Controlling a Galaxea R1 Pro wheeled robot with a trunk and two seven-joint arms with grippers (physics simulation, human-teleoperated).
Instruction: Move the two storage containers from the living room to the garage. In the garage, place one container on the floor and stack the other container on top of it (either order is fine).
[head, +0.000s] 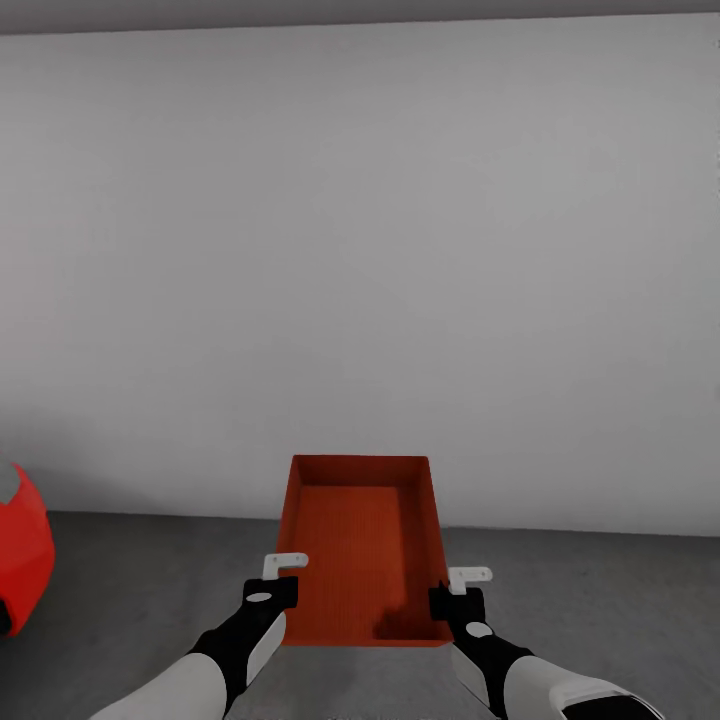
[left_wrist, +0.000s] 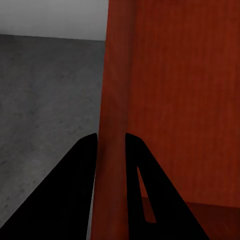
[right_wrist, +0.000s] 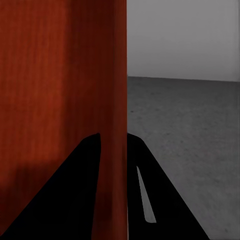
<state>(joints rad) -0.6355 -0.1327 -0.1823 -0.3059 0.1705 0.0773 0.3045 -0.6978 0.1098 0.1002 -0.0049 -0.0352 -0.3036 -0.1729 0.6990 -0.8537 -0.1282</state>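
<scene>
I hold one red-orange storage container (head: 360, 550), an open box without a lid, level in front of me above the garage's grey concrete floor (head: 600, 580). My left gripper (head: 283, 592) is shut on its left side wall near the close corner. My right gripper (head: 447, 600) is shut on its right side wall. In the left wrist view, the black fingers (left_wrist: 75, 190) pinch the wall's edge (left_wrist: 115, 90) of the container. The right wrist view has the same grip, with fingers (right_wrist: 150, 200) on either side of the container wall (right_wrist: 112, 75).
A plain white wall (head: 360, 250) stands straight ahead, meeting the floor just beyond the container. The rounded nose of a red car (head: 20, 560) pokes in at the far left. Bare concrete stretches to the right of the container.
</scene>
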